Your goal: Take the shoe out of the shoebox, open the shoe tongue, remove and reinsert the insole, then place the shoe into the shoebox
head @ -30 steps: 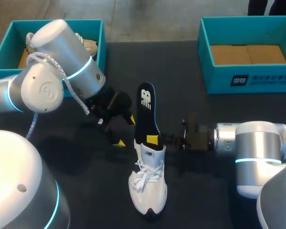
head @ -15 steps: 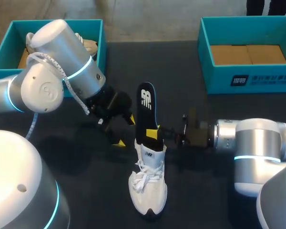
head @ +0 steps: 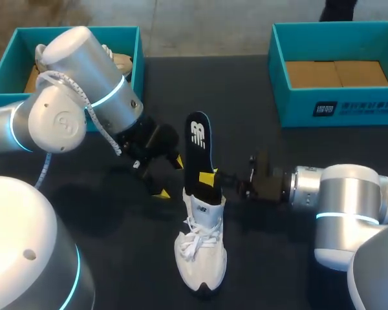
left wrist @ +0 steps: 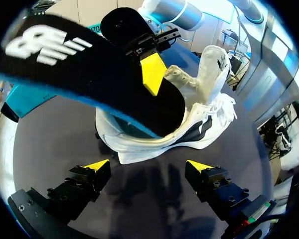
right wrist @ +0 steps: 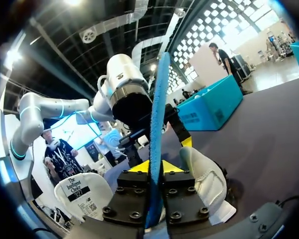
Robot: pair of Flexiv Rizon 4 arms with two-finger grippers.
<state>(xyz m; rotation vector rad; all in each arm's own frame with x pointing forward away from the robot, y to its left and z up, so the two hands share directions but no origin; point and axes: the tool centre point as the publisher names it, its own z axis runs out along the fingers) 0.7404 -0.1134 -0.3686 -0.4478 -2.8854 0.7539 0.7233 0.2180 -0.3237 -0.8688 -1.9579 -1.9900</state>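
Observation:
A white shoe (head: 200, 252) lies on the dark table with its toe toward the front edge. A black insole (head: 198, 148) with a blue rim sticks up out of its heel opening. My right gripper (head: 210, 181) comes in from the right and is shut on the insole's lower part. In the right wrist view the insole (right wrist: 157, 119) is seen edge-on between that gripper's (right wrist: 153, 167) fingers. My left gripper (head: 165, 177) stands open just left of the shoe. In the left wrist view, the left gripper (left wrist: 148, 167) faces the shoe (left wrist: 199, 119) and insole (left wrist: 84, 74) with nothing between its fingers.
A teal shoebox (head: 132, 42) at the back left holds another shoe (head: 119, 62). A second teal shoebox (head: 336, 100) with a brown cardboard bottom stands at the back right. My left arm's big elbow (head: 77, 84) hangs over the table's left side.
My right gripper's fingers have closed tighter on the insole and shifted slightly away from the shoe's opening. The left arm and the shoe have not moved.

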